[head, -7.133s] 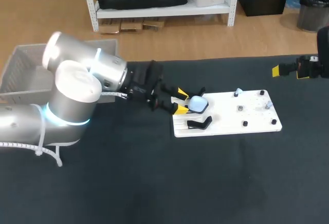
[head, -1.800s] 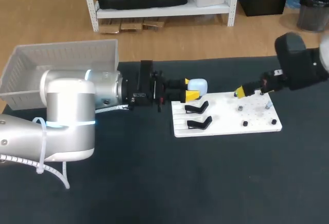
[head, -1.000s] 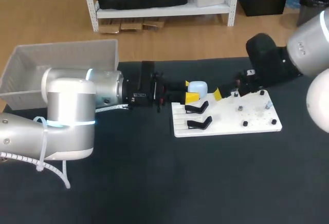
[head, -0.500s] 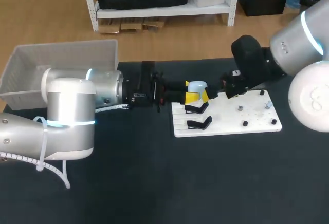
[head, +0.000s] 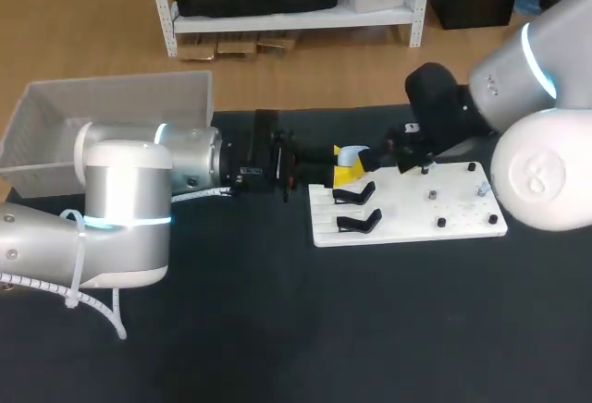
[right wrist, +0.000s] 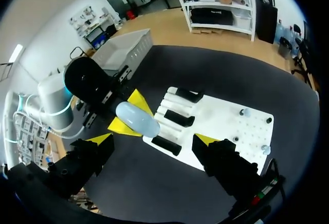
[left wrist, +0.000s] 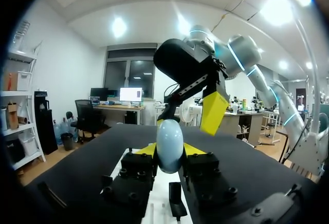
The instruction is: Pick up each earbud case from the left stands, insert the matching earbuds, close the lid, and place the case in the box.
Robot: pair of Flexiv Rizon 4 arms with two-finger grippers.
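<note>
Two pincers meet in the upper middle of the head view, above the back edge of the flat white plastic board (head: 462,209) on the dark worktop (head: 277,329). The left pincer (head: 348,163) is clamped on the pale blue, rounded earbud case (head: 354,155), one yellow tip on each side of its lower half, and holds it in the air with its lid closed, just above the three black angled stands (head: 356,193), all of which are bare. The right pincer (head: 388,152) reaches in from the right of the frame with its fingers spread wide. In the left wrist view one of its yellow tips hangs just beside the case (left wrist: 169,144), apparently without touching. The pale grey slatted plastic crate (head: 111,107) sits at the upper left. Small pale pieces (right wrist: 241,112) on the board's pegs may be the earbuds, but they are too small to tell.

The likely next step is opening the lid, and that is where the risk lies:
- **Slipping:** the shell looks smooth and curved, so an off-centre push from the right pincer (right wrist: 154,140) could twist the case out of the left grip and drop it onto the stands.
- **Collision:** the two sets of fingers are crowded together and could knock each other.
- **Blocked lid:** it might catch on a fingertip and fail to open.
</note>
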